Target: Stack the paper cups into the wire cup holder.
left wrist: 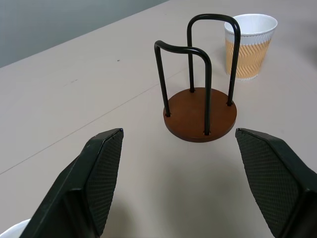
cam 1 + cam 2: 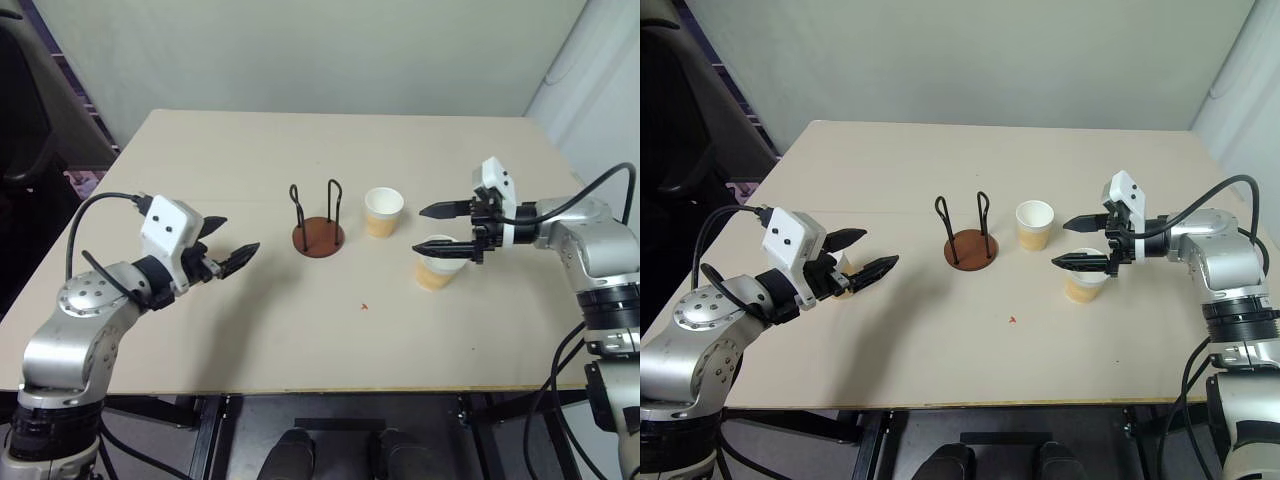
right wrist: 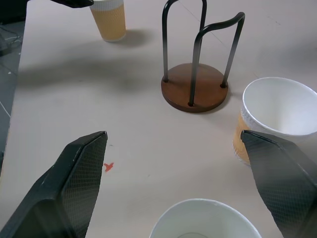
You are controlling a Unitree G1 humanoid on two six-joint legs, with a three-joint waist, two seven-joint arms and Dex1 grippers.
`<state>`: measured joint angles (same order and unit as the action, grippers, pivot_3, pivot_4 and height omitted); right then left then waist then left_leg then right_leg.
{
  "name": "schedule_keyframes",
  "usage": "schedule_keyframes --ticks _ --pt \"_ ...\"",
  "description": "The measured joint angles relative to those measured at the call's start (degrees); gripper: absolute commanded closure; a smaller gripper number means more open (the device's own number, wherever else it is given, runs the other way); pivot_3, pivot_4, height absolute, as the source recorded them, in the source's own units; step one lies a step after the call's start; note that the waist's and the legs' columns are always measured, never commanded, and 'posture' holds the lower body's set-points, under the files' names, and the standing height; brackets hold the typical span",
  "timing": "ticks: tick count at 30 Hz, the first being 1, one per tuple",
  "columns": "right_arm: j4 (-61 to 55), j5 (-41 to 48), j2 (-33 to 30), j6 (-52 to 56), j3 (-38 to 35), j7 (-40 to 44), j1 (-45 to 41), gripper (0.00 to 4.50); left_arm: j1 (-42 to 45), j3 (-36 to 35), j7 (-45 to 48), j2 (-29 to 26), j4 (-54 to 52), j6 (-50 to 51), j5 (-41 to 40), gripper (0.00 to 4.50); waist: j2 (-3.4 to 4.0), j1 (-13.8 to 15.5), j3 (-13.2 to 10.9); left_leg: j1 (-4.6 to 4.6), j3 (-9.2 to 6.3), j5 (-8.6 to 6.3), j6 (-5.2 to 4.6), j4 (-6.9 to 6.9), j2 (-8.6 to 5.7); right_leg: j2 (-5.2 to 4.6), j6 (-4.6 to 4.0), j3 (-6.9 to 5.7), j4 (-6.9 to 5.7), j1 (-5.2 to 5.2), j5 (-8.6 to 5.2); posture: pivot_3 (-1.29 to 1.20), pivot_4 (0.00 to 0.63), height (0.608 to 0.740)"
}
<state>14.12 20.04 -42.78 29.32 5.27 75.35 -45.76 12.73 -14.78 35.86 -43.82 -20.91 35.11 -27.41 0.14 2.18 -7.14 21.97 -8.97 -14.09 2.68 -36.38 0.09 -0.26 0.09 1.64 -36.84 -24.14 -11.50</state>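
Head views: wire cup holder [image 2: 318, 235] empty mid-worktop [image 2: 300, 340]. Three paper cups loose: one [image 2: 383, 211] just beside holder, one [image 2: 436, 262] under spread right pincer [image 2: 437, 229], one [image 3: 109, 17] by spread left pincer [image 2: 232, 243]. Nothing stacked; all three left.

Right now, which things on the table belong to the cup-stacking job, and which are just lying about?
Job:
- wire cup holder, empty
- paper cup beside the holder
- paper cup under the right pincer
- paper cup by the left pincer

Lying about:
- small red scrap on the table
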Motion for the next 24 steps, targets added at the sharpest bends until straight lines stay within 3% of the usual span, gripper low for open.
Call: schedule_keyframes --ticks 24 --pt "2.6 -1.2 1.5 -0.8 0.9 1.3 -1.8 0.0 -2.5 -1.4 -1.1 0.1 -2.6 1.2 -0.9 0.63 0.0 0.0 0.0 0.0 -0.02 -0.01 0.03 0.01 0.0 0.0 -0.01 -0.02 -0.01 0.0 -0.01 0.0 0.15 0.74"
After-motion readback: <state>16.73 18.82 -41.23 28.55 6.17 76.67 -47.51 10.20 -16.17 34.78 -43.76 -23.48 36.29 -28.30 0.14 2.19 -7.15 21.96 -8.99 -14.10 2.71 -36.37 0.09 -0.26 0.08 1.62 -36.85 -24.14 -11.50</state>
